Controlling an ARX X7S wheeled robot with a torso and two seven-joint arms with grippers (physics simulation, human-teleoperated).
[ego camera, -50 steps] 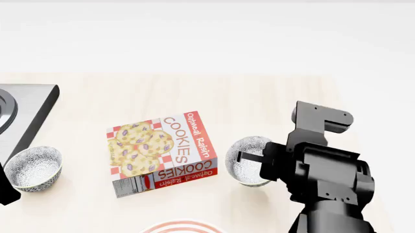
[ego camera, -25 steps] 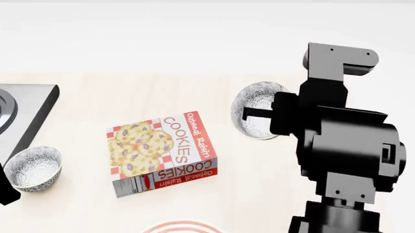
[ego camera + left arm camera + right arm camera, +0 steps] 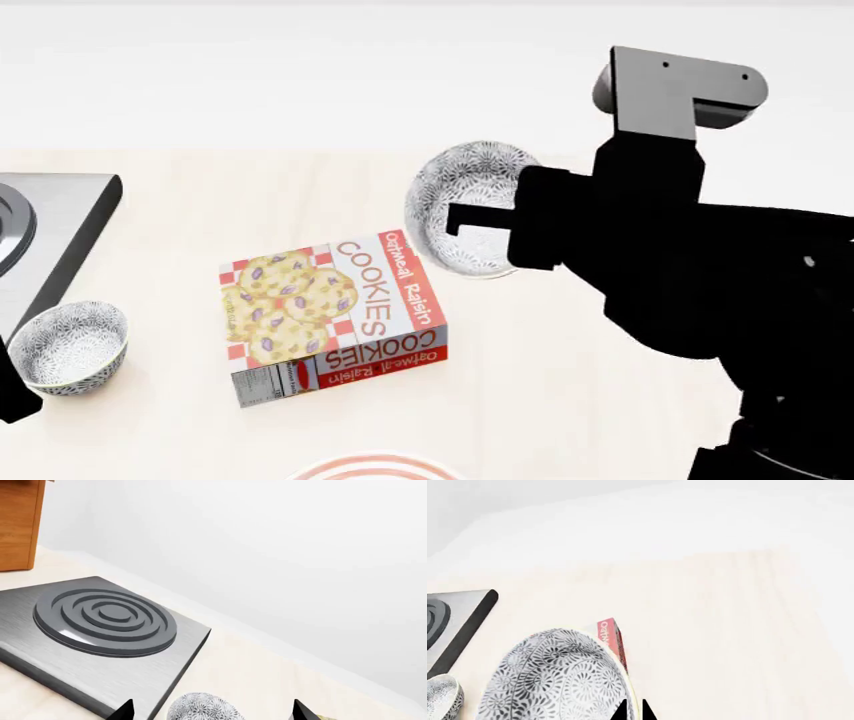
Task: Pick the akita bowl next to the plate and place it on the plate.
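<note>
- The cookie box (image 3: 334,315) lies flat on the light wooden table (image 3: 561,400), its printed face up, and serves here as the reference for everything else.
- The right gripper (image 3: 461,222) hangs in the air above and just past the box's far right corner, its dark arm filling the head view's right side.
- Its fingers are pinched on the rim of the akita bowl (image 3: 470,208). In the right wrist view the two dark fingertips sit close together at the bowl's (image 3: 557,677) edge.
- The held bowl is lifted clear of the table and tilted, so its speckled inside faces toward the box and the camera.
- The plate (image 3: 374,468) shows only as a sliver of red rings at the near edge of the head view, in front of the box and well apart from the held bowl.
- A second speckled bowl (image 3: 70,347) stands upright on the table to the box's left, near the corner of the grey stove plate (image 3: 60,215).
- The left wrist view shows that second bowl (image 3: 203,707) just beside the stove plate's (image 3: 100,625) near corner, between two dark fingertips of the left gripper (image 3: 212,712).
- Those tips stand wide apart, though only their ends show, so the spread is probably full.
</note>
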